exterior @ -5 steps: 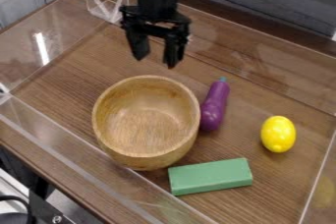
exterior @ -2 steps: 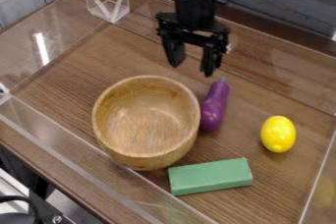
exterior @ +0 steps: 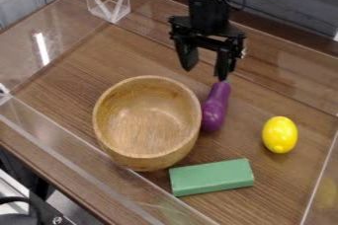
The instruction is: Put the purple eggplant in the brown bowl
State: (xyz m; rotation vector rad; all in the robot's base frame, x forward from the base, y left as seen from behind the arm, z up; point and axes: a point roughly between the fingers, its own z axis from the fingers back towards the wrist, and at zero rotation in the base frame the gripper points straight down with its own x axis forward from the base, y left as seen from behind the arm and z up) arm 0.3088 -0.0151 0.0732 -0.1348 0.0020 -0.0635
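Note:
The purple eggplant [exterior: 214,107] lies on the wooden table, just right of the brown bowl [exterior: 146,121] and almost touching its rim. Its stem end points away from me, toward the gripper. My gripper [exterior: 207,58] hangs pointing straight down just above and behind the eggplant's far end. Its black fingers [exterior: 224,61] stand open with nothing between them. One finger partly covers the eggplant's stem tip. The bowl is empty.
A yellow lemon [exterior: 279,134] rests to the right of the eggplant. A green rectangular block [exterior: 211,177] lies in front of the bowl. Clear plastic walls [exterior: 53,32] fence the table on the left and front.
The gripper has travelled to the right across the table, from behind the bowl to above the eggplant's far end. It stayed open throughout. No object has moved.

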